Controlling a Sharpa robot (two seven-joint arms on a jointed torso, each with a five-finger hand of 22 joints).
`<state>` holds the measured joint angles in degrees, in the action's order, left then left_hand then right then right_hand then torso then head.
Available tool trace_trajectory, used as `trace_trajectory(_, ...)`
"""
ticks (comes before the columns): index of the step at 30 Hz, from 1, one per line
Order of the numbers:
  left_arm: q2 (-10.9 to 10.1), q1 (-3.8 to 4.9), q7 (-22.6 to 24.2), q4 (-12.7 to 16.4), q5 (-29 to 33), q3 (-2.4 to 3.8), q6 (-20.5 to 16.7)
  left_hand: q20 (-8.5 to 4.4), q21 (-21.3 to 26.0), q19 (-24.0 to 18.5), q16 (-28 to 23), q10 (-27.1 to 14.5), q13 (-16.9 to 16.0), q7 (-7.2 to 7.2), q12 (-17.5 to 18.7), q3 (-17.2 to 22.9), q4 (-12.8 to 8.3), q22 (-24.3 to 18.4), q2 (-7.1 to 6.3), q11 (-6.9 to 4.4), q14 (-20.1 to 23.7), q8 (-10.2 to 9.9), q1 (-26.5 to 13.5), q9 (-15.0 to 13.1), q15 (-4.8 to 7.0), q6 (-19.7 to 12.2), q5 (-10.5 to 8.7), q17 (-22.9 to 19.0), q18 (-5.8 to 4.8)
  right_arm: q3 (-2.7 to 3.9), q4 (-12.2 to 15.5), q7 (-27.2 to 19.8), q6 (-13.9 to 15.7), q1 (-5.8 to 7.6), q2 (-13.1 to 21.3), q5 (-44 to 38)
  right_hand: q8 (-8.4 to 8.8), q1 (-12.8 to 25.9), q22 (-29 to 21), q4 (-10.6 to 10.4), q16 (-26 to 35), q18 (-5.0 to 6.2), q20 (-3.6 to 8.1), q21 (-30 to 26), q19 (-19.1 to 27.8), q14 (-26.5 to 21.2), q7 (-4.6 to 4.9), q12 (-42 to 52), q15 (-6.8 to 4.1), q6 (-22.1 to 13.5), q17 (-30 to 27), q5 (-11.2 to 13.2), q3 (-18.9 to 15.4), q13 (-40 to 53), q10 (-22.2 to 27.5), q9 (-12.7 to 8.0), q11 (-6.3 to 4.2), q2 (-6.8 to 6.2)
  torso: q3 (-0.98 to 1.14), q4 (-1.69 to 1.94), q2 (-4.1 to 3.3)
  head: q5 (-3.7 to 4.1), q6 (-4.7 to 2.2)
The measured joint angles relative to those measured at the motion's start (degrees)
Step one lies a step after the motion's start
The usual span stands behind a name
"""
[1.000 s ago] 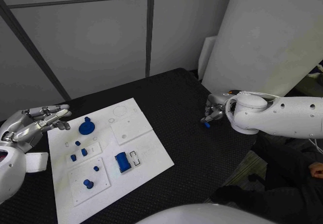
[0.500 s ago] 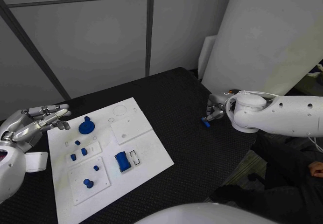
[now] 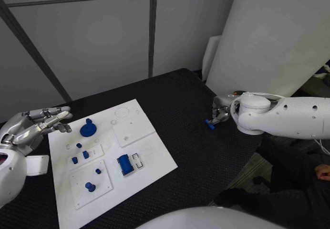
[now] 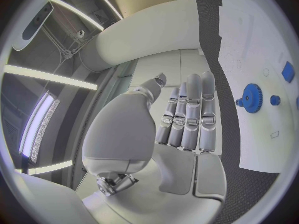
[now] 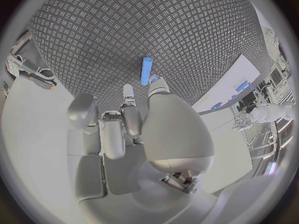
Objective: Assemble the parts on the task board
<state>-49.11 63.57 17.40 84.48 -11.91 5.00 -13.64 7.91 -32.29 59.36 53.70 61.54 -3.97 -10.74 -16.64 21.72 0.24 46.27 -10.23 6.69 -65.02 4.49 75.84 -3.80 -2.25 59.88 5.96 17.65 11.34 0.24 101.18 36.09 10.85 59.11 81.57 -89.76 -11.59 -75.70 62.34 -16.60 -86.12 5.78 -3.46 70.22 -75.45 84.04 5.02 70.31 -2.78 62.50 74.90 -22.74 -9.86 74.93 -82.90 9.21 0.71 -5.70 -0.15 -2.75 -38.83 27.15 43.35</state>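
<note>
The white task board (image 3: 148,148) lies in the middle of the black table. On it sit a blue gear (image 3: 88,129), a larger blue block (image 3: 124,165) and several small blue parts such as a round one (image 3: 90,187). My left hand (image 3: 38,125) hovers at the board's far left corner, fingers stretched out and holding nothing; the left wrist view shows these fingers (image 4: 187,114) straight, with the gear (image 4: 252,97) just beyond them. My right hand (image 3: 221,114) is off to the right of the board, pinching a small blue peg (image 3: 208,124) at its fingertips. The peg (image 5: 146,69) sticks out over the table past the right hand (image 5: 134,119).
A white block (image 3: 38,165) by the board's left edge is part of my left wrist. A large white panel (image 3: 275,43) stands behind my right arm. Bare black table (image 3: 199,157) stretches between the board and the right hand.
My right hand has moved the blue peg only slightly. The left hand and the parts on the board have not moved.
</note>
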Motion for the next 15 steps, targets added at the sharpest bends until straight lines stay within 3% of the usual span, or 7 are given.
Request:
trace_trajectory(12, 0.0, -0.05, -0.1, 0.0, 0.0, -0.01, 0.0, 0.00, 0.0, 0.0, 0.0, 0.0, 0.0, 0.00, 0.0, 0.0, 0.0, 0.0, 0.00, 0.00, 0.0, 0.0, 0.0, 0.0, 0.00, 0.0, 0.00, 0.0, 0.00, -0.12, -0.8, 0.0, -1.7, -0.48, -1.4, 0.2, 0.00, 0.0, 0.0, 0.0, 0.0, 0.00, 0.00, 0.0, 0.0, 0.0, -0.03, 0.0, 0.00, 0.4, 0.0, 0.0, 0.0, 0.0, 0.0, -0.1, 0.00, 0.01, -0.01, 0.01, -0.01, -0.14, 0.18)
trace_trajectory(15, 0.0, -0.07, -0.1, 0.0, 0.0, -0.01, 0.0, 0.00, 0.0, 0.0, 0.0, 0.0, 0.0, 0.00, 0.0, 0.0, 0.0, 0.0, 0.00, 0.00, 0.0, 0.0, 0.0, 0.0, 0.00, 0.0, 0.00, 0.0, 0.00, -0.14, -1.0, -0.1, -2.0, -0.76, -1.9, 0.3, 0.00, -0.6, 0.0, 0.0, 0.0, 0.00, 0.00, 0.0, 0.0, 0.0, -0.13, 0.0, 0.00, 0.7, 0.0, 0.0, 0.0, 0.0, 0.0, -0.1, 0.00, 0.56, -0.02, 0.02, -0.01, -0.14, 0.29)
